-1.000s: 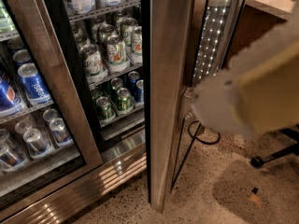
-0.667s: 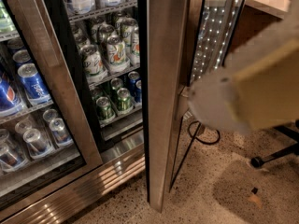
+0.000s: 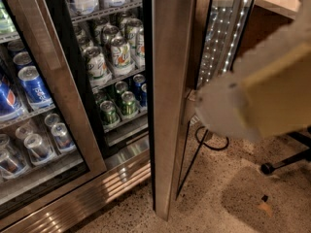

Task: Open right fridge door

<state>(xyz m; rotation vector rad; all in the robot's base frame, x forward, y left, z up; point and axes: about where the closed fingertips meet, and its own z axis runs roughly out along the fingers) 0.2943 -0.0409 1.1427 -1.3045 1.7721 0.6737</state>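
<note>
Found right fridge door [image 3: 167,81] swung open, gripper [image 3: 194,106] just behind its edge; could not tell if gripping

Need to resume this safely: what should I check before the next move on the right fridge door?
1. The right door swung out, cans exposed: ok.
2. The tool just right of the door's edge, mid-height: ok.
3. Its contact with the door: cannot tell.
4. The left door shut: ok.
5. The cable lying below the open door: not ok.
6. The chair base close under the arm: not ok.
</note>
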